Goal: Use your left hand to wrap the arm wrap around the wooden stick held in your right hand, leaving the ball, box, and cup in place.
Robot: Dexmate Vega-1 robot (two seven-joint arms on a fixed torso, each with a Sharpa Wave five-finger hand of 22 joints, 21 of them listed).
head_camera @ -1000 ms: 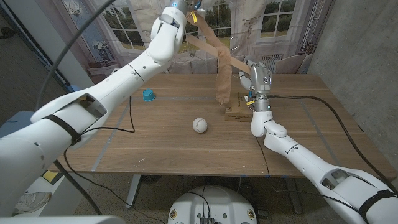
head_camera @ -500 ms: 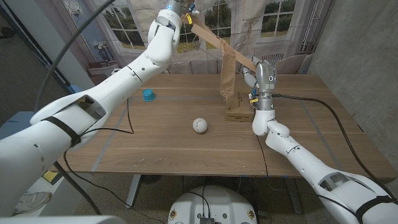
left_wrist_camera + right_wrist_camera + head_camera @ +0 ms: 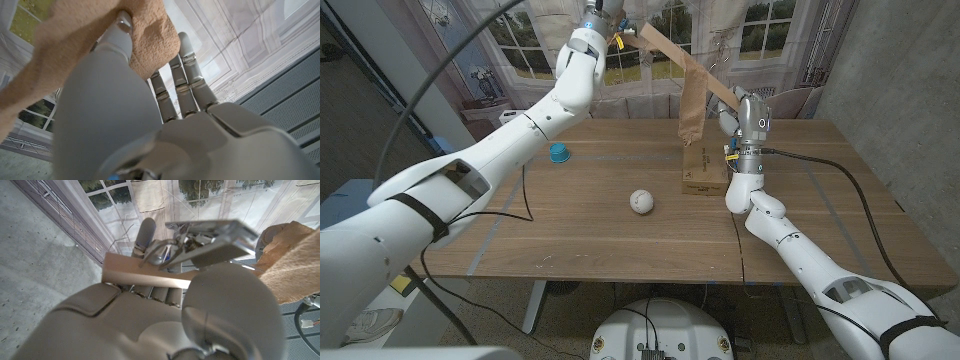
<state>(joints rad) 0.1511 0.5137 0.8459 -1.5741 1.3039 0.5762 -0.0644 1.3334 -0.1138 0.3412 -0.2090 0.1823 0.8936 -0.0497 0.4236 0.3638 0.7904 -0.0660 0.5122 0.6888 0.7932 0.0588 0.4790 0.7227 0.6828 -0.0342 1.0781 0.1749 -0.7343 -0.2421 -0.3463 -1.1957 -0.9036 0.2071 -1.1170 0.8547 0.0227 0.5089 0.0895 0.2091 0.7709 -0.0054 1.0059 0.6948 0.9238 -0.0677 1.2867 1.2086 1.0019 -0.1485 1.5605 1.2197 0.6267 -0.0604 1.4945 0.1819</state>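
Note:
My left hand [image 3: 592, 28] is raised high over the table's far side and pinches one end of the tan arm wrap [image 3: 670, 55]. In the left wrist view the fuzzy arm wrap [image 3: 150, 35] is squeezed between thumb and fingers of the left hand [image 3: 150, 130]. The wooden stick runs down to my right hand [image 3: 742, 118], and a loose length of the wrap hangs in front of the box [image 3: 704, 172]. The right hand [image 3: 150, 325] grips the wooden stick [image 3: 145, 271], with the arm wrap [image 3: 295, 265] beside it. The white ball [image 3: 640, 201] and the blue cup [image 3: 558, 152] stand on the table.
The wooden table [image 3: 570, 235] ends at a window backdrop behind. Black cables trail across the table's left side [image 3: 525, 195] and from the right arm [image 3: 840, 165]. The box stands directly under the hanging wrap, close to the right forearm.
The left hand has come down a little with the wrap's end. The right hand and the hanging length have shifted right. Ball, cup and box have stayed put.

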